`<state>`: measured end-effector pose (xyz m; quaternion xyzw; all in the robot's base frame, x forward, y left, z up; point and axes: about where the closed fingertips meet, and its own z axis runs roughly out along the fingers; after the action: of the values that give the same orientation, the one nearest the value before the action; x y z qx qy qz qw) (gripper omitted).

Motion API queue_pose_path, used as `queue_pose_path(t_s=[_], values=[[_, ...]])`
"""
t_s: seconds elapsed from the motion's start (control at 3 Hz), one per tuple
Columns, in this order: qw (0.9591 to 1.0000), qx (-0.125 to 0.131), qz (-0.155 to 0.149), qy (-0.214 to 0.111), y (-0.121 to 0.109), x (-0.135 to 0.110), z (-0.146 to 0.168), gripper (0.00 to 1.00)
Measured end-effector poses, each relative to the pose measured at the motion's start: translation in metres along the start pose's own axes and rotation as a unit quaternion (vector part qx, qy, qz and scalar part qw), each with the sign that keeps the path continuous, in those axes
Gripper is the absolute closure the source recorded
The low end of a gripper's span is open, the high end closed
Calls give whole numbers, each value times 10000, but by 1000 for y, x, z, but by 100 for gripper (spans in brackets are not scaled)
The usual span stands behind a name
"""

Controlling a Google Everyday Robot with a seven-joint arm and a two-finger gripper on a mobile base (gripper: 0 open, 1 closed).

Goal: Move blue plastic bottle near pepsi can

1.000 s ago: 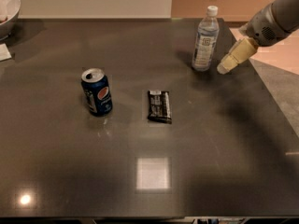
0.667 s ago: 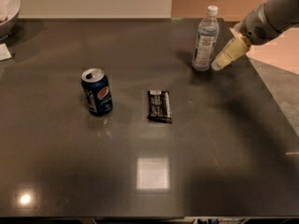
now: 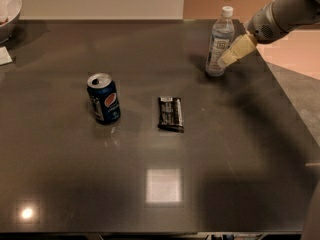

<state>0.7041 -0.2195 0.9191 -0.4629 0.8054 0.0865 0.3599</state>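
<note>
Blue plastic bottle (image 3: 220, 41) upright at back right, well apart from pepsi can (image 3: 104, 99) | gripper (image 3: 231, 57) just beside it, grip: can't tell | step: reaching, I'd guess | next: clamp it, carry to can

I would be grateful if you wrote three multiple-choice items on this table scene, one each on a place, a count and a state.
1. Where is the end effector?
A. At the picture's lower left
B. Close beside the bottle, to its right in the picture
C. Out of view

2. How many drink containers stand on the table?
A. One
B. Two
C. Four

3. How does the can stand?
A. Upright
B. On its side
C. Crushed flat

Answers:
1 B: the end effector hangs by the bottle's lower half at the far right of the table.
2 B: only the bottle and the can are there.
3 A: its silver top faces up.
</note>
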Motion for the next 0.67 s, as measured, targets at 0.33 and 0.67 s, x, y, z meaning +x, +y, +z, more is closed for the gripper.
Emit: queue_pose_path(t_s=[0.33,0.67], values=[[9999,-14,31,-152,-8,-12,8,0],[9996,-68,36,-285,-14,-21,15,0]])
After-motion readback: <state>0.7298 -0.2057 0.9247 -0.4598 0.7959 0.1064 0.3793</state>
